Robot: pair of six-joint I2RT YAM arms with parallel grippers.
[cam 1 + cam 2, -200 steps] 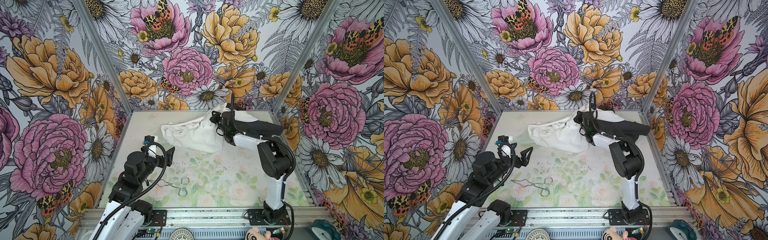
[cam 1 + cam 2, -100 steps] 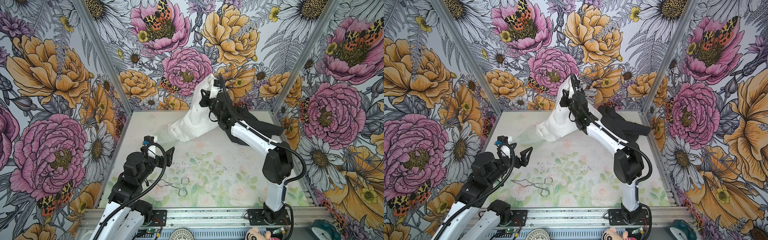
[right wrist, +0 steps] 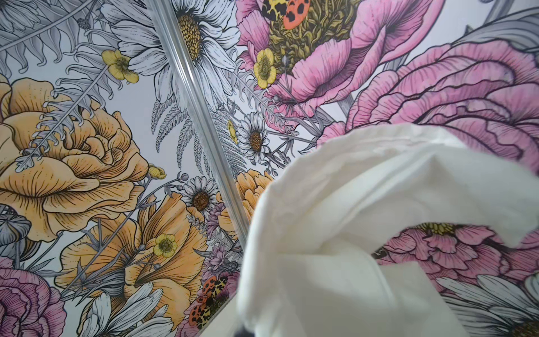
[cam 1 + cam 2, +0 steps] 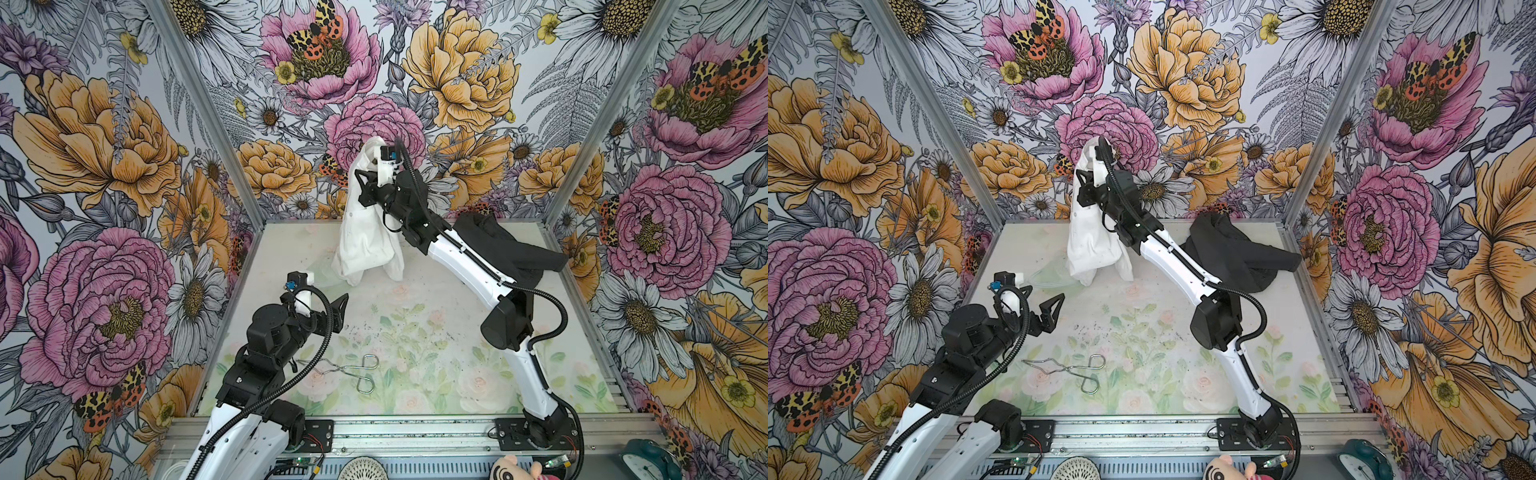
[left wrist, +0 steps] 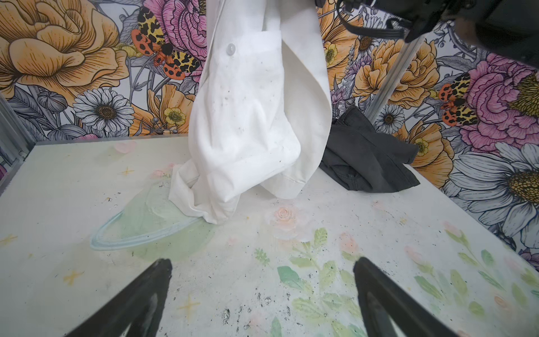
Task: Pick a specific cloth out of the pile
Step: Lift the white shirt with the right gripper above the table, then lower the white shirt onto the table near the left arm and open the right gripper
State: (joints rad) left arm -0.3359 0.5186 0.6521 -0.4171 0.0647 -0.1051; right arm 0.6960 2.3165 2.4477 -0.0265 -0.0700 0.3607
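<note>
**A:** Where is the cloth?

**B:** It hangs from my right pincer (image 4: 362, 190), which is clamped fully shut on a bunch near its upper end, high above the desk (image 4: 415, 332) at about twelve o'clock. The white cloth (image 4: 365, 241) drapes down in long folds. Its lowest hems rest on the desk.

**A:** And the black garment?

**B:** The black garment (image 4: 528, 253) lies at about two o'clock, by the far corner. In my left wrist view the cloth's nearest fold overlaps it in sight. Whether they touch, I cannot tell.

**A:** So how do you do this lift well?

**B:** I judge I should go straight up until the hems come off the desk. Then I carry it toward six o'clock, away from the black one, so nothing snags and comes along. I should go slowly, because thin fabric swings and a bunched grip can slip.

**A:** Is anything under it?

**B:** There is a pale green see-through oval (image 5: 140, 227) at the hem, around eleven o'clock. Whether it is print or a loose sheet, I cannot say. That is another reason to rise before moving sideways.

**A:** Your left pincer?

**B:** My left pincer (image 5: 262, 291) is wide open, holds nothing and hovers low near nine o'clock, facing the cloth. It could take a lower hem if the cloth needs spreading. The metal tongs (image 4: 353, 370) at seven o'clock lie well apart.
</note>
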